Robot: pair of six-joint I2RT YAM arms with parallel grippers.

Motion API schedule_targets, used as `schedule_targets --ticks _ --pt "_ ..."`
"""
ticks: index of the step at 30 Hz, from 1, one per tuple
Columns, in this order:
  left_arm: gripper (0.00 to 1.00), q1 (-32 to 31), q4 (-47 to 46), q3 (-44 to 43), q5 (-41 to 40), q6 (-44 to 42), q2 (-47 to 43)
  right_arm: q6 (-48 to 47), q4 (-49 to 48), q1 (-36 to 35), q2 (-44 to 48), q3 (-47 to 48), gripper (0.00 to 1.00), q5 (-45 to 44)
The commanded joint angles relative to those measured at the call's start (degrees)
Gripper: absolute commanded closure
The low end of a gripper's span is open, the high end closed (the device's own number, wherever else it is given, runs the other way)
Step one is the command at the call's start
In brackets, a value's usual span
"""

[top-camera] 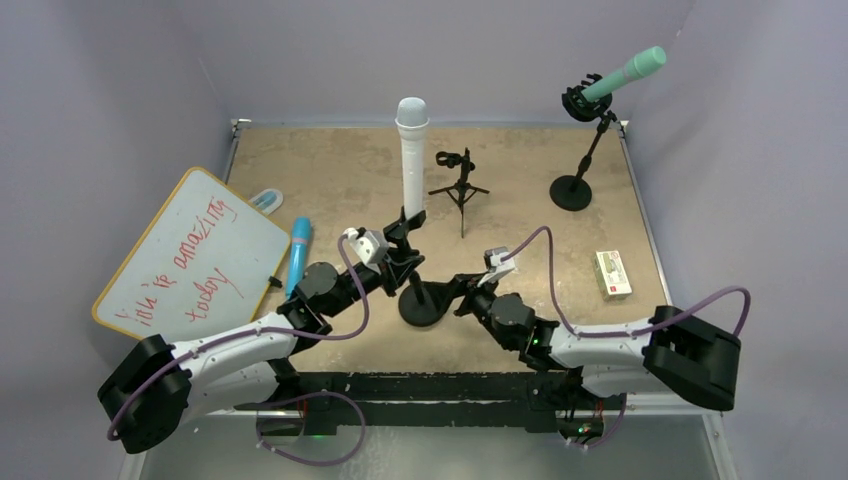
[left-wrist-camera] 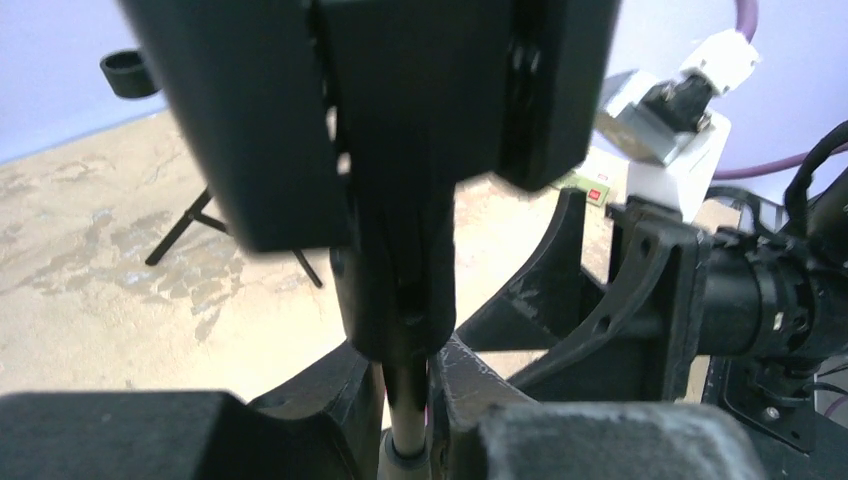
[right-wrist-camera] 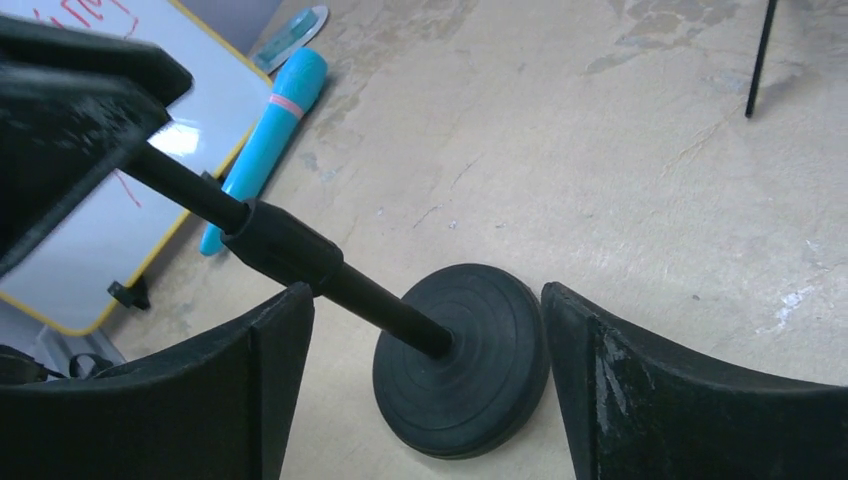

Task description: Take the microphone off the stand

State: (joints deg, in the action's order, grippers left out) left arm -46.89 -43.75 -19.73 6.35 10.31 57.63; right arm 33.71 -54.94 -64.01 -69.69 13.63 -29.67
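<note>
Lavender walls surround a tan bench, seen from above.

The left pincer is closed on the thin black pole of the stand, just under the clip. This is as best the blurred wrist view shows. Directly above it the white microphone stands upright in the clip, near the middle of the bench.

The right pincer is spread wide. It has one finger on each side of the round base and appears not to touch it.

Further out:
- A whiteboard with red writing lies by the left edge, with a blue cylinder just beside it.
- A small tripod stands toward the far edge.
- A second stand holds a green microphone at the far right corner.
- A small box lies near the right edge.

Progress: the task looks barely begun. The white microphone is still seated in its clip, and neither pincer holds the microphone itself. Both are placed at the stand, probably to steady it.

What is left, by my reading, is to take hold of the microphone body. It must then be drawn up out of the clip while the stand is kept from tipping.
</note>
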Motion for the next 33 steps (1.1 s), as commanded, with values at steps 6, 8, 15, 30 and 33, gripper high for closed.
schedule_targets --ticks 6,8,15,30,33 --pt "0.75 0.49 3.19 2.67 0.14 -0.74 -0.85 10.57 20.84 4.29 11.05 2.81 0.05 -2.31" --pt "0.72 0.44 3.27 2.67 0.68 -0.64 -0.93 12.33 26.23 7.1 12.83 4.06 0.05 -0.53" --pt "0.62 0.49 3.21 2.85 1.33 -0.33 -2.06 14.11 35.26 23.83 15.87 8.19 0.03 21.84" --pt "0.55 0.49 4.8 4.8 1.87 -0.22 -8.33 7.77 43.09 25.87 24.31 19.87 0.03 33.56" --pt "0.54 0.44 6.12 4.89 2.35 -0.13 -9.95 6.81 43.45 25.86 25.08 21.54 0.03 36.99"
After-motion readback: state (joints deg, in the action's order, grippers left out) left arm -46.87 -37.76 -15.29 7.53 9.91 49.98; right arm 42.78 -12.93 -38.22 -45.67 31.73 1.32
